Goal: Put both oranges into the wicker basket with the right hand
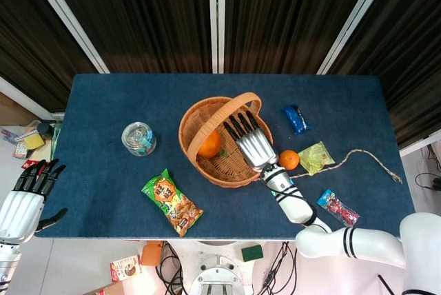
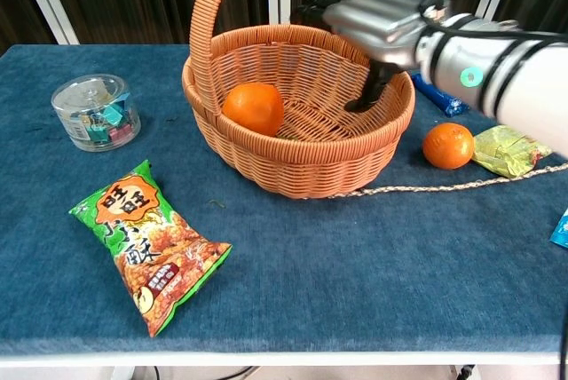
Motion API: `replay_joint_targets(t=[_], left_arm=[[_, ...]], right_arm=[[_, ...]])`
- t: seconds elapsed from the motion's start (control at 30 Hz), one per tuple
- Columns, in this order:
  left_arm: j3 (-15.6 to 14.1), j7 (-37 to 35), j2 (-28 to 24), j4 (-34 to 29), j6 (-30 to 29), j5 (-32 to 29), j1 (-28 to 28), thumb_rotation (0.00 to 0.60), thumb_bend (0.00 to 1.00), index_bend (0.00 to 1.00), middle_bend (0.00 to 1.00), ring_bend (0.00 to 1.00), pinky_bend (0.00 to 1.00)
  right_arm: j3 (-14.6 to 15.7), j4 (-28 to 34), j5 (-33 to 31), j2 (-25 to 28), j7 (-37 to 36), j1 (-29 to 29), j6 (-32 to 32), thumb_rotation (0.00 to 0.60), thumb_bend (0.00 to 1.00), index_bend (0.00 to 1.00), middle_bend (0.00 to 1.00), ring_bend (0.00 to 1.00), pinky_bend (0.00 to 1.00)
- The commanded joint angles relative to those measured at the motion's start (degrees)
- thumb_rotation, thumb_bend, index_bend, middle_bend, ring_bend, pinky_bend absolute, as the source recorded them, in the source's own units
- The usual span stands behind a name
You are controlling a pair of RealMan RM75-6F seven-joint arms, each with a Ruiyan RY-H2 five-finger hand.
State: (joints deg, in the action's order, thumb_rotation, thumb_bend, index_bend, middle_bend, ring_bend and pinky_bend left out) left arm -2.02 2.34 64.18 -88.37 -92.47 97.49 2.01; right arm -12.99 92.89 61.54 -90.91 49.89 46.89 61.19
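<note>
Basket handle (image 1: 222, 118) arching across the opening, rope (image 2: 444, 186) alongside.

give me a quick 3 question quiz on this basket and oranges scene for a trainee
1. True or false: both oranges already lie inside the wicker basket.
2. Multiple choice: what is the right hand holding? A) an orange B) the basket handle C) nothing
3. Fill in: the orange on the table lies between the basket and the ______ packet.

Key
1. False. One orange in the basket has been placed; the other sits on the blue cloth outside it.
2. C. The hand is above the basket with its fingers apart, holding nothing.
3. Yellow-green. The yellow-green packet lies just beyond that orange, on the side away from the basket.
</note>
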Motion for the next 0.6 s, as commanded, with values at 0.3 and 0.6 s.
replay_joint_targets(t=[0.3, 0.6], left_arm=[[0.0, 3.5, 1.0, -1.1, 1.6, -0.5, 0.4, 0.600, 0.13, 0.10, 0.03, 0.00, 0.12], [-0.1, 5.9, 1.6, -1.8, 1.8, -0.4, 0.3, 0.600, 0.13, 0.10, 0.03, 0.00, 0.12]], right_arm=[[11.3, 2.2, 22.4, 17.0, -26.7, -13.8, 12.3, 0.600, 0.22, 0.00, 0.00, 0.00, 0.03], [11.9, -7.8, 18.6, 16.1, -39.2, -15.9, 6.5, 0.600, 0.22, 0.00, 0.02, 0.00, 0.05]])
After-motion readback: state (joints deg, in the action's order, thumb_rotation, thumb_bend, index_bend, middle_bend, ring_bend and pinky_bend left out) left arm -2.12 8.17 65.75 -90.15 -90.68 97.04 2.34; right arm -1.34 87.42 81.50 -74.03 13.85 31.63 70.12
